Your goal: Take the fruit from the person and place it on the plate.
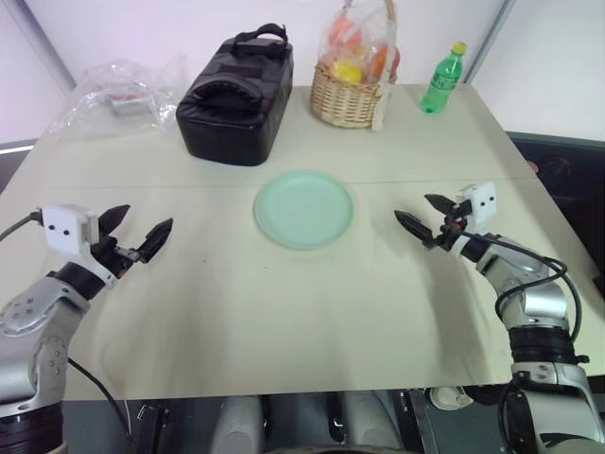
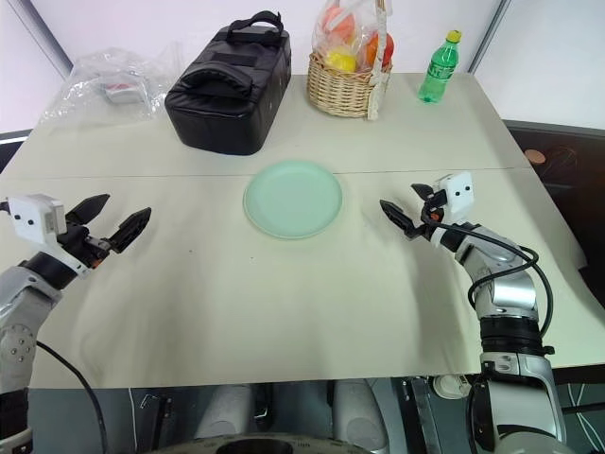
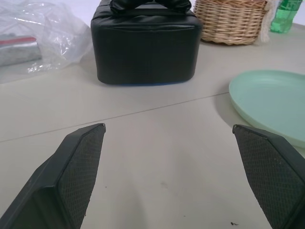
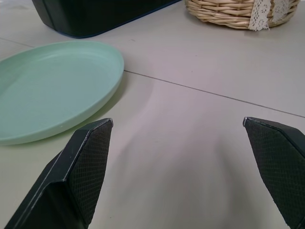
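Fingers (image 3: pixel 81 176) spread wide — left wrist view catches the black bag (image 3: pixel 145 45).

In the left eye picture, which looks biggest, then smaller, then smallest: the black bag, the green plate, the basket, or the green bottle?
1. black bag
2. plate
3. basket, a judgement, since it sits farther back than the plate
4. green bottle, clearly smallest

The round, flat, pale mint-green plate (image 1: pixel 303 209) with a shallow raised rim lies level near the middle of the beige table. Its smooth, probably plastic surface is bare, with nothing resting on it.
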